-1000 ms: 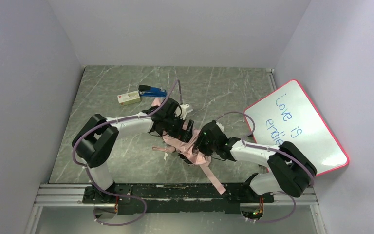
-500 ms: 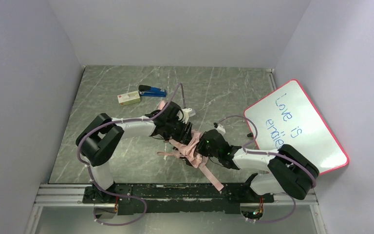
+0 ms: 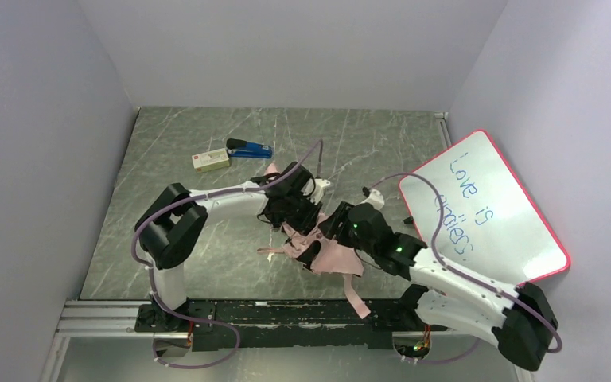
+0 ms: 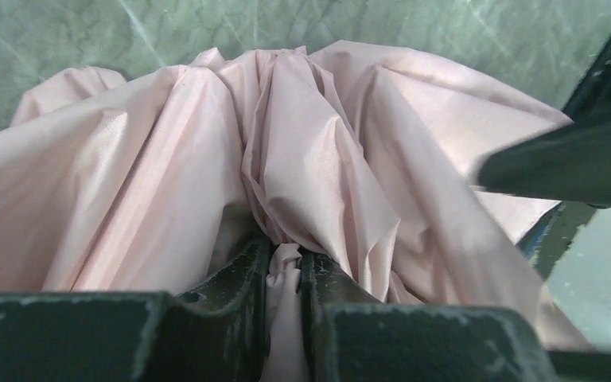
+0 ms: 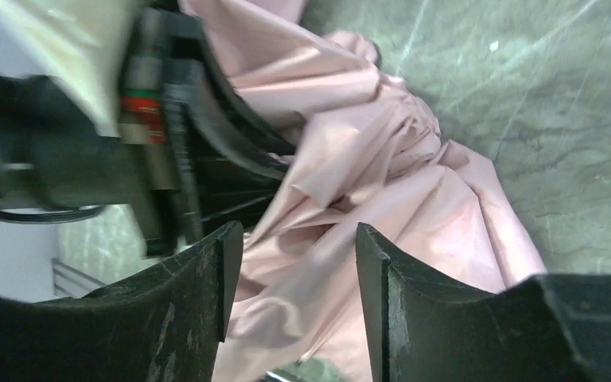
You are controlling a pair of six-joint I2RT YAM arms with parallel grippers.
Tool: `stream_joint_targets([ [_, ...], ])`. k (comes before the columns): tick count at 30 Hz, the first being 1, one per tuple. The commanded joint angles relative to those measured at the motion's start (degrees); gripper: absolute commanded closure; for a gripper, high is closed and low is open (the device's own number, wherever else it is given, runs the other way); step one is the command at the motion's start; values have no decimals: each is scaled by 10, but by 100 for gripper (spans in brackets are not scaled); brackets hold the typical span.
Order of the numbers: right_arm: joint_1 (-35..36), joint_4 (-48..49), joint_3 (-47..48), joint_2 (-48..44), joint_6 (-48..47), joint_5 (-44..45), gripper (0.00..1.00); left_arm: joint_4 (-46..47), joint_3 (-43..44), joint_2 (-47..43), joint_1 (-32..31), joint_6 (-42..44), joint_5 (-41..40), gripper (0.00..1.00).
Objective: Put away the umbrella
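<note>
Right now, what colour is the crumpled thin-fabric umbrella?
The crumpled fabric umbrella is pale pink, clearest in the left wrist view.

The whiteboard (image 3: 495,213) reads "Love is"; its second line is unclear.

One pink umbrella (image 3: 336,259), one blue stapler (image 3: 248,149), one small cream box (image 3: 210,161) and one red-rimmed whiteboard (image 3: 485,207) are in view, with one marbled tabletop (image 3: 366,135). There are two robot arms, the left arm (image 3: 223,197) and the right arm (image 3: 461,282), and two pincers: one left pincer (image 4: 284,259), one right pincer (image 5: 298,255).
</note>
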Motion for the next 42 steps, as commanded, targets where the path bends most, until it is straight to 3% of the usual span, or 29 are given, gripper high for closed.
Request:
stream_joint_targets([
  [1, 2, -173, 57, -60, -11, 70, 41, -125, 53, 25, -10, 75, -103, 89],
  [7, 2, -285, 101, -71, 18, 132, 40, -197, 125, 47, -9, 154, -247, 89],
  [14, 2, -295, 84, -69, 50, 136, 38, -195, 159, 43, -17, 190, -392, 88],
  [19, 1, -281, 74, -78, 28, 115, 37, -177, 178, 38, -33, 262, -489, 88],
  [28, -4, -224, 37, -117, -48, 4, 36, -61, 146, 38, -91, 376, -557, 90],
  [33, -4, -264, 53, -189, -40, 52, 37, 2, 124, 61, -132, 413, -601, 91],
  [39, -4, -274, 112, -299, -100, 115, 37, 99, 72, 75, -177, 458, -685, 91],
  [42, -5, -293, 152, -312, -118, 149, 37, 136, 40, 62, -199, 459, -714, 88],
])
